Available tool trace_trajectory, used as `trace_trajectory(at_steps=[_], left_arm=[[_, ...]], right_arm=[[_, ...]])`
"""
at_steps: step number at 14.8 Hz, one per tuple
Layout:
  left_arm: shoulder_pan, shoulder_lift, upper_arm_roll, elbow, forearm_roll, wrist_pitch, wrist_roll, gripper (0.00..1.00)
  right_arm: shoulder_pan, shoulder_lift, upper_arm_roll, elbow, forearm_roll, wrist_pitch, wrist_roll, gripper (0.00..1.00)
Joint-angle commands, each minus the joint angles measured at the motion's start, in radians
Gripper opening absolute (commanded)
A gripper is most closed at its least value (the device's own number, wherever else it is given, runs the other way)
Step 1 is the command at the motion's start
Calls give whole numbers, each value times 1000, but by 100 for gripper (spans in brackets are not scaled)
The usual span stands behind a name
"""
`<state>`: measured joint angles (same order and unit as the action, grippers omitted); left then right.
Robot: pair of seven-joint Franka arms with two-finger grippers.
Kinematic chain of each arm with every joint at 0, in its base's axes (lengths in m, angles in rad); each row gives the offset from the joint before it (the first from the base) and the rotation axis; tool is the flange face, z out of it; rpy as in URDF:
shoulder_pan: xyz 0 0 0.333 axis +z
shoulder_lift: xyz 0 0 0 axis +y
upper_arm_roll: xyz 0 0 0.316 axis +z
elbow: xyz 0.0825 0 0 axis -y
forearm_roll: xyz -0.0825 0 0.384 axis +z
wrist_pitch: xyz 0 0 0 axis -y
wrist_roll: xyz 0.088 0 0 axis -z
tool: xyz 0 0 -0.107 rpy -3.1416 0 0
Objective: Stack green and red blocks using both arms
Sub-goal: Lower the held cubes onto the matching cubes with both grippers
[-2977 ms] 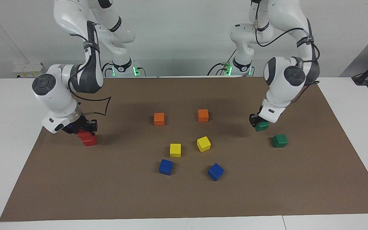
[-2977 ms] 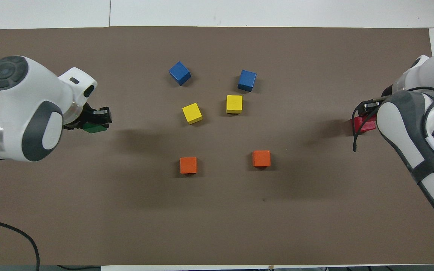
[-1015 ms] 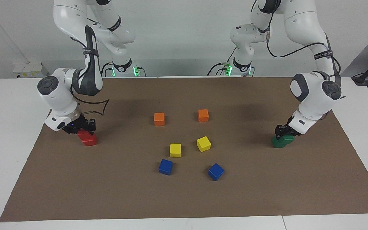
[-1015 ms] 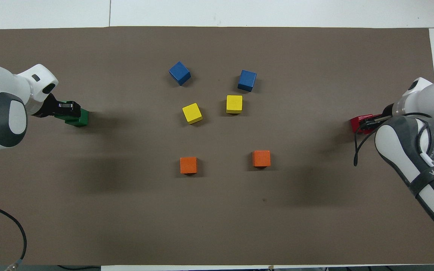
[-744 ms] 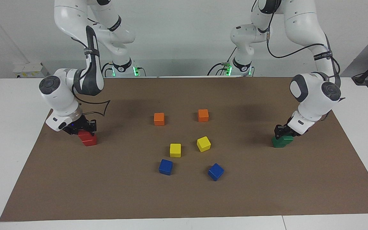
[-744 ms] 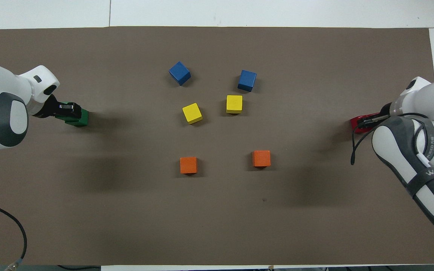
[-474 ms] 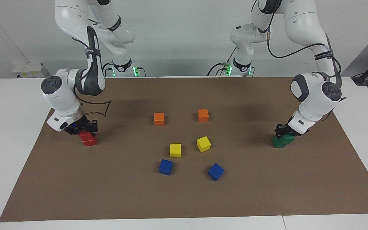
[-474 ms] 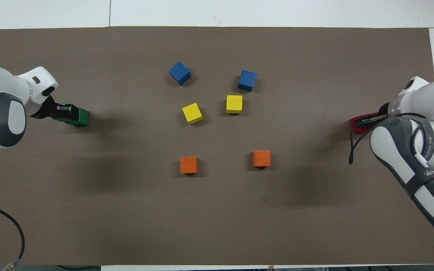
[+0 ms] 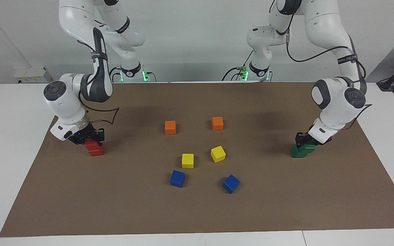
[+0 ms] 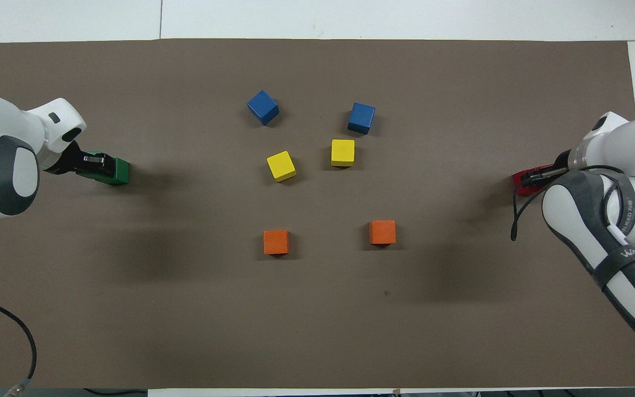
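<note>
At the right arm's end of the brown mat, my right gripper (image 9: pixel 89 139) is shut on a red block (image 9: pixel 91 145). That block sits on a second red block (image 9: pixel 97 152), shifted a little toward the robots. At the left arm's end, my left gripper (image 9: pixel 303 140) is shut on a green block (image 9: pixel 307 148) set on another green block (image 9: pixel 297 154), also off-centre. In the overhead view the left gripper (image 10: pixel 94 161) covers part of the green blocks (image 10: pixel 116 172). There the right gripper (image 10: pixel 538 175) and its arm hide most of the red blocks (image 10: pixel 521 184).
Two orange cubes (image 9: pixel 170 127) (image 9: pixel 217 123), two yellow cubes (image 9: pixel 187 160) (image 9: pixel 218 153) and two blue cubes (image 9: pixel 177 178) (image 9: pixel 231 183) lie in the middle of the mat (image 9: pixel 197 212). A black cable (image 10: pixel 25 342) loops at the mat's corner near the left arm.
The left gripper carried its green block toward the mat's end and lowered it onto the second green block. The right gripper lowered its red block onto the second red block. Lately both hardly move.
</note>
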<state>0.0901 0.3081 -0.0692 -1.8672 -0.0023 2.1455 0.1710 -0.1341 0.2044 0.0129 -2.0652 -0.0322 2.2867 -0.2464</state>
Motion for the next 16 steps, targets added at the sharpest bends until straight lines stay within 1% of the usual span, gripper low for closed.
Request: trace_trajectory(at_steps=[1, 7, 8, 9, 10, 11, 12, 13, 14, 16], left_arm=[[-4, 5, 0, 8, 15, -13, 10, 0], [-10, 6, 0, 6, 16, -4, 12, 0], [-10, 8, 0, 3, 16, 5, 13, 3], [-10, 6, 0, -3, 16, 13, 13, 19], [-10, 6, 0, -6, 16, 16, 13, 20], [-10, 5, 0, -6, 16, 16, 13, 40], [-10, 6, 0, -7, 16, 17, 12, 88], [-9, 5, 0, -7, 16, 19, 12, 100], [-9, 5, 0, -7, 16, 19, 12, 100], [-9, 5, 0, -4, 15, 17, 12, 100]], right_arm=[[-12, 9, 4, 5, -6, 11, 15, 0], [-13, 9, 4, 5, -6, 14, 16, 0], [-13, 9, 4, 5, -6, 14, 16, 0], [-13, 9, 4, 5, -6, 14, 16, 0], [-12, 9, 4, 5, -6, 14, 18, 0], [-7, 9, 4, 5, -6, 14, 19, 0], [-2, 10, 4, 5, -6, 16, 21, 0], [-1, 10, 4, 5, -6, 20, 21, 63], [-1, 10, 4, 5, -6, 20, 22, 100], [-1, 10, 4, 5, -6, 20, 22, 100]])
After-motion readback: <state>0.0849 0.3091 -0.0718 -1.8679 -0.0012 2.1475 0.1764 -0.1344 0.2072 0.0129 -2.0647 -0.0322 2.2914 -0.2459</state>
